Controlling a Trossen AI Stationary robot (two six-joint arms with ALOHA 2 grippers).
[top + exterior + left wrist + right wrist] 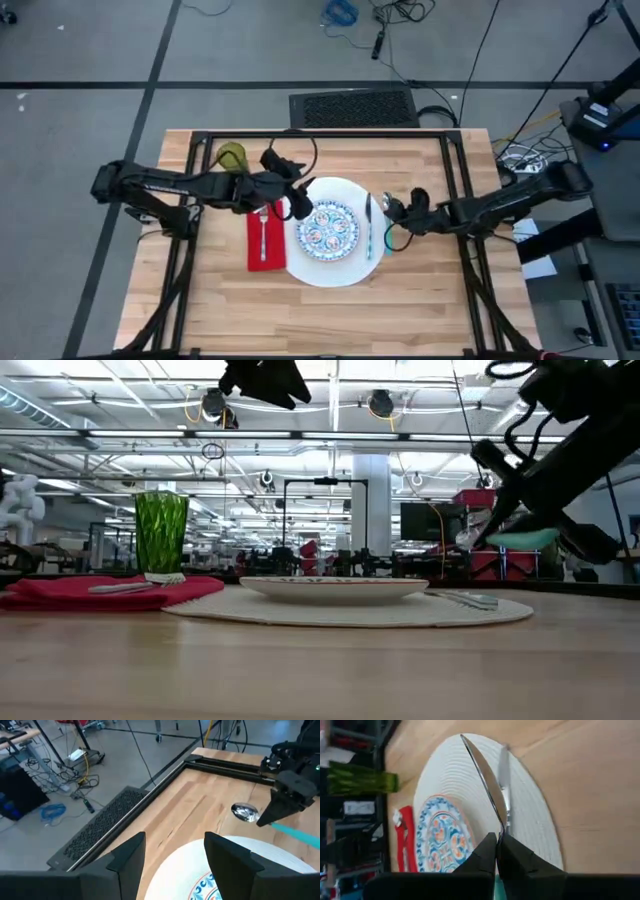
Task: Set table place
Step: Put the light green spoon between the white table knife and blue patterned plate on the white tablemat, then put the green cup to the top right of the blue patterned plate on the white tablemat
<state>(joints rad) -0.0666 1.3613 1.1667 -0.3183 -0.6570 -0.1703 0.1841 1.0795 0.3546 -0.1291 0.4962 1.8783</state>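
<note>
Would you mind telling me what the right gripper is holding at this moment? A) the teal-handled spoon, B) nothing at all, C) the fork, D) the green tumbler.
A: the right gripper is shut on the teal-handled spoon, its bowl reaching over the white plate's rim, while the fork lies on the red napkin and the green tumbler stands apart on the table.

Table (400,300), pale planks, black-framed — bore a white round plate (330,268), red napkin (262,243) and green tumbler (231,156).
</note>
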